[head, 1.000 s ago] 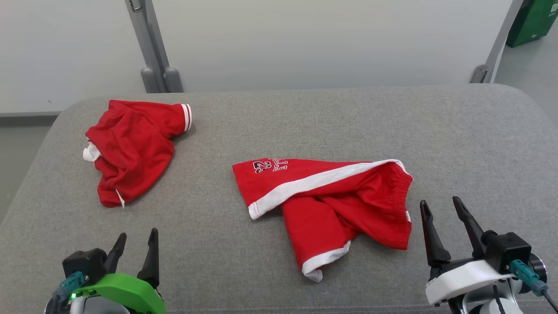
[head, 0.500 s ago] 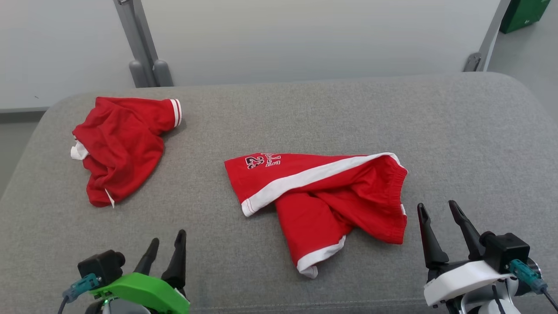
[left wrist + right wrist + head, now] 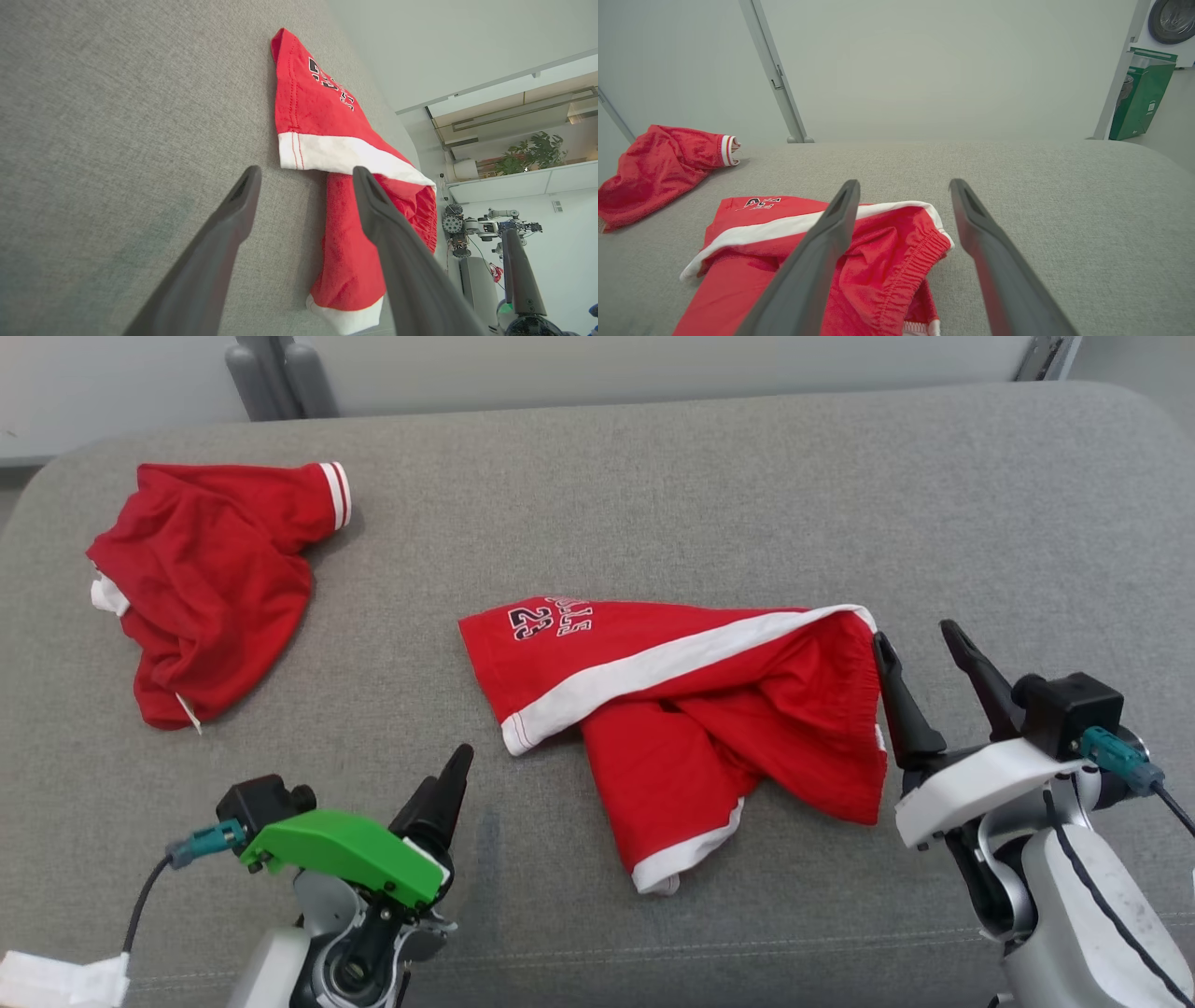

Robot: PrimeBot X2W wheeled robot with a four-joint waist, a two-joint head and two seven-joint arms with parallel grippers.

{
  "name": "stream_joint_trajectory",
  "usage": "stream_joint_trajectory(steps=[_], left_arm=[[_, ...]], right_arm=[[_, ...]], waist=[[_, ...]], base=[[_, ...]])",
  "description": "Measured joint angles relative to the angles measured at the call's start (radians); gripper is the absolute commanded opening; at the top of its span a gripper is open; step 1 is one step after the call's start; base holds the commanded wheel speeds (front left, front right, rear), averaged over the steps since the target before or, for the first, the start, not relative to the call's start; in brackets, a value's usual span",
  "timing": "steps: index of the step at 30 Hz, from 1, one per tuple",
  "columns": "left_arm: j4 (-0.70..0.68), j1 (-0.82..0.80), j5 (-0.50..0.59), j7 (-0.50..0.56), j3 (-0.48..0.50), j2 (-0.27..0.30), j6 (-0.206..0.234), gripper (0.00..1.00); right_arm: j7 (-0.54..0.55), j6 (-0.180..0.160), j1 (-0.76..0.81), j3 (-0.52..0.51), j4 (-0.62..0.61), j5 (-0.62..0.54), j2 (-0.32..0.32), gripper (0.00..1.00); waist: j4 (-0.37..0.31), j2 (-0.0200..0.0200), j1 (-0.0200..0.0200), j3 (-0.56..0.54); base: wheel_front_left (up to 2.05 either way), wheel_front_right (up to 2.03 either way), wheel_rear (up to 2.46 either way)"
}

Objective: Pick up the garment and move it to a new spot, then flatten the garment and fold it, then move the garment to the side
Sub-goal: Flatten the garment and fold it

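Observation:
The garment (image 3: 691,709), red shorts with a white side stripe and a "23" print, lies crumpled in the middle of the grey cushion (image 3: 653,495). My left gripper (image 3: 448,784) stands open just short of the shorts' left hem, nothing between its fingers. In the left wrist view the left gripper (image 3: 306,172) points at the white hem of the shorts (image 3: 317,107). My right gripper (image 3: 915,635) is open beside the elastic waistband at the right end. The right wrist view shows the right gripper (image 3: 904,183) pointing nearly level beside the waistband corner of the shorts (image 3: 887,261).
A second red garment (image 3: 210,579) with a striped cuff lies bunched at the cushion's far left, also seen as a red heap (image 3: 658,163). A grey post (image 3: 271,373) stands behind the cushion. Bare cushion stretches to the right and back.
The head camera has tilted down and closer. Both grippers have advanced toward the shorts: the left went forward and right to the hem, the right went forward to the waistband. Both stay open.

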Motion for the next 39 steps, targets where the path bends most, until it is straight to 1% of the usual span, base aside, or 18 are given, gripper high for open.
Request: stream_joint_trajectory(steps=[4, 6, 8, 13, 19, 29, 39], left_arm=[[0.03, -0.06, -0.057, 0.06, 0.019, 0.0, 0.019, 1.0], [0.057, -0.074, -0.085, 0.078, 0.039, -0.002, 0.03, 1.0], [0.076, -0.075, -0.131, 0.096, 0.063, -0.001, 0.036, 1.0], [0.099, -0.103, -0.196, 0.141, 0.079, -0.001, 0.037, 1.0], [0.124, -0.171, -0.197, 0.17, 0.066, -0.002, 0.037, 1.0], [0.199, -0.211, -0.186, 0.193, 0.043, -0.001, 0.037, 1.0], [0.243, -0.24, -0.186, 0.201, 0.032, -0.001, 0.037, 1.0]], right_arm=[[0.013, 0.007, -0.061, 0.007, 0.021, -0.023, -0.02, 1.0], [0.014, 0.008, -0.081, 0.011, 0.034, -0.023, -0.023, 1.0], [0.014, 0.016, -0.097, 0.024, 0.046, -0.023, -0.02, 1.0], [0.013, 0.02, -0.114, 0.03, 0.077, -0.023, -0.012, 1.0], [0.008, 0.025, -0.135, 0.042, 0.113, -0.022, -0.009, 1.0], [-0.031, 0.032, -0.149, 0.052, 0.178, -0.021, -0.003, 1.0], [-0.053, 0.033, -0.154, 0.047, 0.213, -0.021, -0.005, 1.0]], waist=[[-0.001, 0.0, 0.0, 0.05], [-0.001, 0.0, 0.0, 0.072], [-0.002, 0.0, 0.0, 0.09], [-0.014, 0.0, 0.0, 0.123], [-0.039, 0.0, 0.0, 0.146], [-0.089, 0.0, 0.0, 0.152], [-0.105, 0.0, 0.0, 0.142]], base=[[0.0, 0.0, 0.0], [0.0, 0.0, 0.0], [0.0, 0.0, 0.0], [0.0, 0.0, 0.0], [0.0, 0.0, 0.0], [0.0, 0.0, 0.0], [0.0, 0.0, 0.0]])
